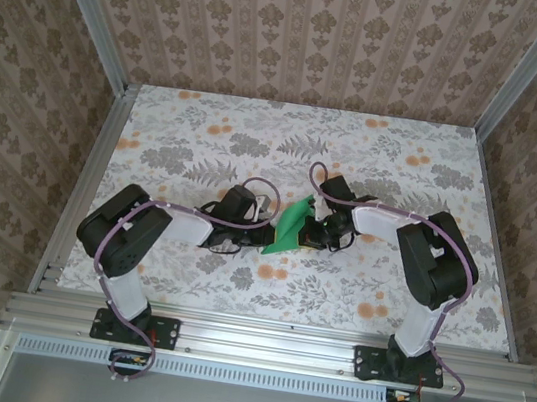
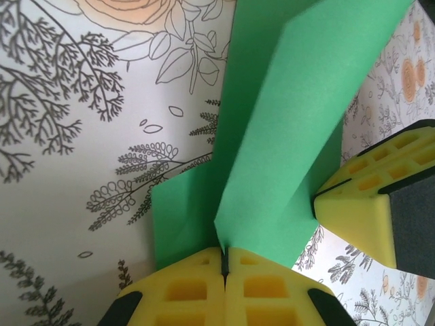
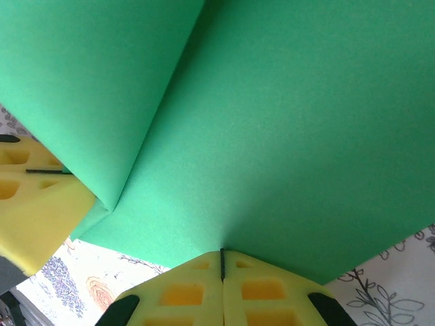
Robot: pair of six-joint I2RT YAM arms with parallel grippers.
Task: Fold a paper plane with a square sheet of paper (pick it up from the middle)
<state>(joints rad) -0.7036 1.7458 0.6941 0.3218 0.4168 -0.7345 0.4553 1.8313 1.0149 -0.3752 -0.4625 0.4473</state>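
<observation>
The green paper [image 1: 293, 227], creased into a narrow folded shape, is seen near the middle of the flower-printed tabletop [image 1: 208, 131], held between the two hands; the left hand [image 2: 223, 261] is pressed together on one edge of it, the sheet being pinched where the two sides meet; the right hand [image 3: 222, 261] is likewise clamped on the paper from the opposite side; one flap is raised along a crease while another lies lower; whether the paper rests on the tabletop cannot be told.
</observation>
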